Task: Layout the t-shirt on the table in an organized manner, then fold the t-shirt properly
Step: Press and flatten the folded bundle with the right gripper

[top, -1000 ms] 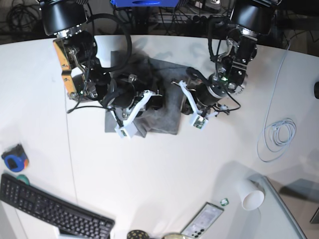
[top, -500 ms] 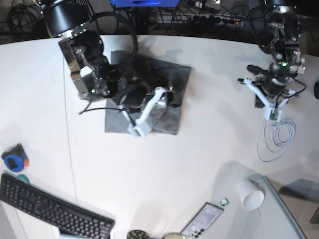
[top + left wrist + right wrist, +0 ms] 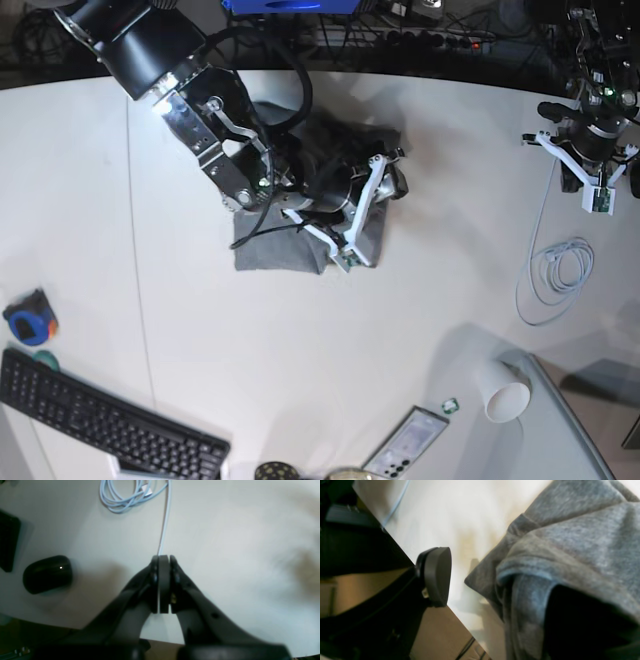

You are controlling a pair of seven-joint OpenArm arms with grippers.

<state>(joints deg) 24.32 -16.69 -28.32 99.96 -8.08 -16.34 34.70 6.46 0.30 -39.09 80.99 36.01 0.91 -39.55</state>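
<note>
Heather-grey t-shirt [image 3: 300, 215] folded compact, edges bunched, under spread-jawed right gripper [image 3: 375, 200]; left gripper [image 3: 163, 562] clamped, empty.

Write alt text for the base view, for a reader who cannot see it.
Overhead view: the right gripper sits over a folded grey t-shirt on a white table. The left gripper hangs far off, near a coiled white cable.
</note>
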